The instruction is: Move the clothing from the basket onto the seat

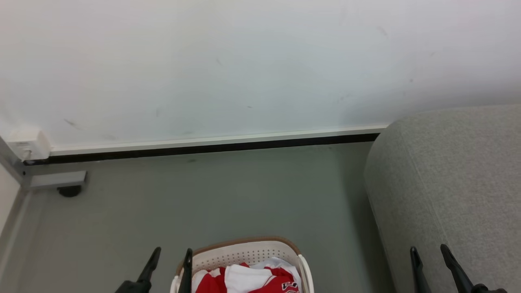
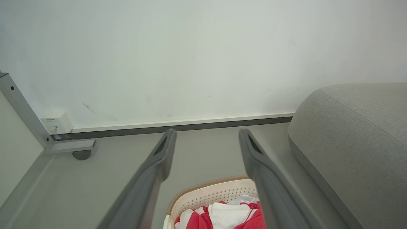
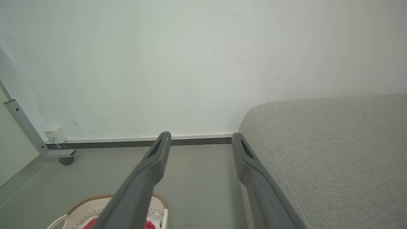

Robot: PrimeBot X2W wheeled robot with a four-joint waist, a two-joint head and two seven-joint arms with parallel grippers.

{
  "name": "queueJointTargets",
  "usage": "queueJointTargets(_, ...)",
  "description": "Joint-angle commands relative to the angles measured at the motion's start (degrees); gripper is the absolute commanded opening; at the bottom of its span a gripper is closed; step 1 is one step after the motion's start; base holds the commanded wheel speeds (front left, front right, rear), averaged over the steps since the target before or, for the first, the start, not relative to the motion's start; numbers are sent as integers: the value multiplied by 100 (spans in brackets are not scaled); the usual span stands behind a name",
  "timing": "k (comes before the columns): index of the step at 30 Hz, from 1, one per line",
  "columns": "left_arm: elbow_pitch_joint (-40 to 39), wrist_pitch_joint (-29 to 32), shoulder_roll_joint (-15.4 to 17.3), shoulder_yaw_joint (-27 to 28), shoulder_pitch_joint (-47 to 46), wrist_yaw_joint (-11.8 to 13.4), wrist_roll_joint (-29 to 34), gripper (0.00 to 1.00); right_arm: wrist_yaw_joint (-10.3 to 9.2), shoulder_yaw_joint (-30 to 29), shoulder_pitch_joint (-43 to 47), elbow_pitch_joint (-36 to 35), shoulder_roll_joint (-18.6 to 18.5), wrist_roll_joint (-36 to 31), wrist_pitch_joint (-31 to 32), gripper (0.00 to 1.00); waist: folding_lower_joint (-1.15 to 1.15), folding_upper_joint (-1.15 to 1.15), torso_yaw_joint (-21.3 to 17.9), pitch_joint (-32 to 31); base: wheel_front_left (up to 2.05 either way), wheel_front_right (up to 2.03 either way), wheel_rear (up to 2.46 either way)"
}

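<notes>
The basket [image 1: 244, 241] stands on the floor [image 1: 228, 191] at the near edge, left of the seat [image 1: 452, 183], with a strip of floor between them. The clothing [image 1: 248, 278] lies heaped inside the basket, red and white, with dark lettering on a red fold at its right.

My left hand [image 1: 173, 249] is at the basket's left side. Its fingers are well apart and hold nothing, and its right finger crosses the basket's left rim in the head view. In my left wrist view the basket and clothing sit low between those fingers.

My right hand [image 1: 428, 247] shows against the seat's near left part, fingers apart and empty. I cannot tell whether it touches the fabric.

Beyond, the floor runs to a white wall [image 1: 244, 61] with a dark skirting [image 1: 203, 147]. At the far left a small white box [image 1: 28, 144] sits on the wall beside a grey metal post [image 1: 12, 167] with a dark caster [image 1: 69, 190].
</notes>
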Motion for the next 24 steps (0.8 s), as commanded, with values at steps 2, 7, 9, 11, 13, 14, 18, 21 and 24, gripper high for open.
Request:
queueJointTargets(2,46,-6,34,-1,-97,-47,39,100,-12,40,-42,-54,-40,54,2,100,0,0,-121,72,0,0,0)
queueJointTargets(7,442,-5,64,-68,-435,-219,156,100,-12,203,-182,-184,-31,89,2,100,0,0,-344,303,0,0,0)
queueJointTargets(9,667,-6,107,-114,-593,-271,179,100,-12,282,-247,-245,-17,91,3,100,0,0,-427,445,0,0,0)
queueJointTargets(11,915,-5,148,-154,-779,-311,226,100,-12,375,-354,-314,0,85,3,100,0,0,-520,620,0,0,0)
queueJointTargets(13,1082,-5,165,-196,-883,-327,263,100,-12,403,-409,-343,11,84,2,100,0,0,-554,692,0,0,0)
queueJointTargets(14,1249,-5,189,-226,-996,-355,289,100,-12,457,-465,-375,21,83,3,100,0,0,-598,789,0,0,0)
queueJointTargets(18,1991,-5,249,-377,-1484,-408,415,100,-12,571,-678,-487,59,99,2,100,0,0,-714,1110,0,0,0)
queueJointTargets(21,2476,-5,277,-479,-1863,-443,489,100,-12,656,-838,-554,81,105,3,100,0,0,-797,1397,0,0,0)
queueJointTargets(24,2994,20,300,-604,-2234,-483,546,100,-12,706,-1030,-620,95,115,2,100,0,0,-881,1684,0,0,0)
